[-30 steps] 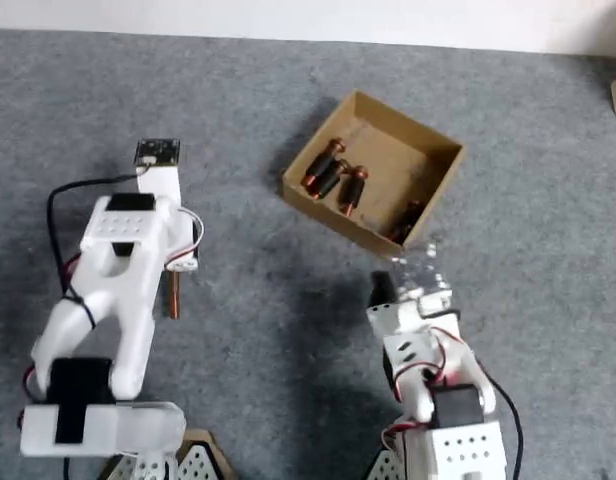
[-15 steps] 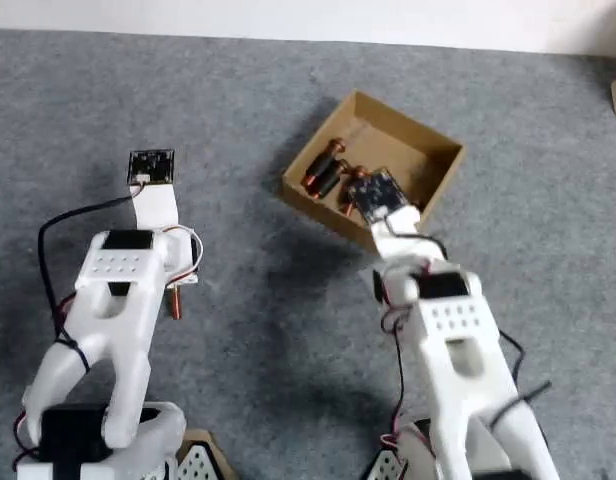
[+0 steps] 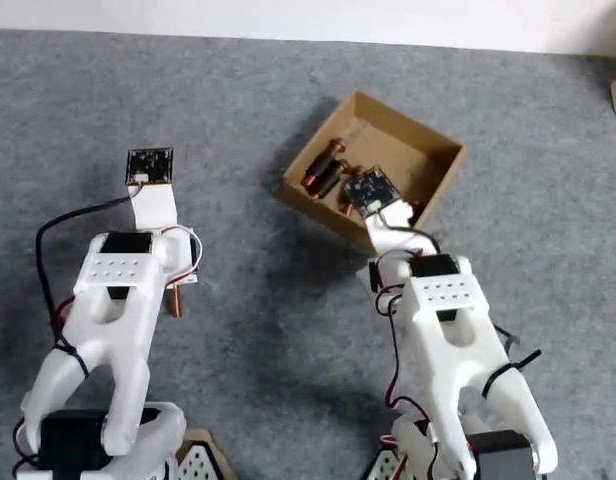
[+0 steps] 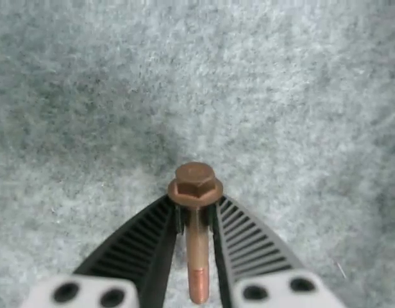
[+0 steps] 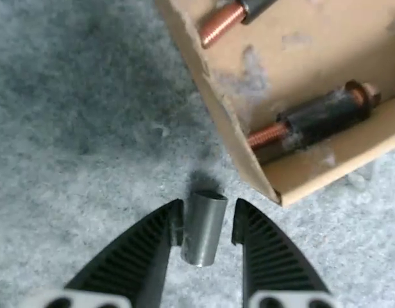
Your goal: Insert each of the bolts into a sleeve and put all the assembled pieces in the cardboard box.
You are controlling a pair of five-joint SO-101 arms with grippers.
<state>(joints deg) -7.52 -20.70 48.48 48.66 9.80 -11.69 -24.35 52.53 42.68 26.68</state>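
Finding no legible text, label, brand, number or sign: not on the cardboard box (image 3: pixel 310 200), not on the white arm housings (image 3: pixel 118 285), not on the wrist camera boards (image 3: pixel 150 166).

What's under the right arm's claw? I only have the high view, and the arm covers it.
Observer: A grey sleeve sits on the carpet just outside the cardboard box, inside the open right claw.
Operator: Gripped yet?
Observer: No; a slim gap shows on one side.
Operator: And the left claw?
Observer: It is shut on the bolt, just below the hex head.
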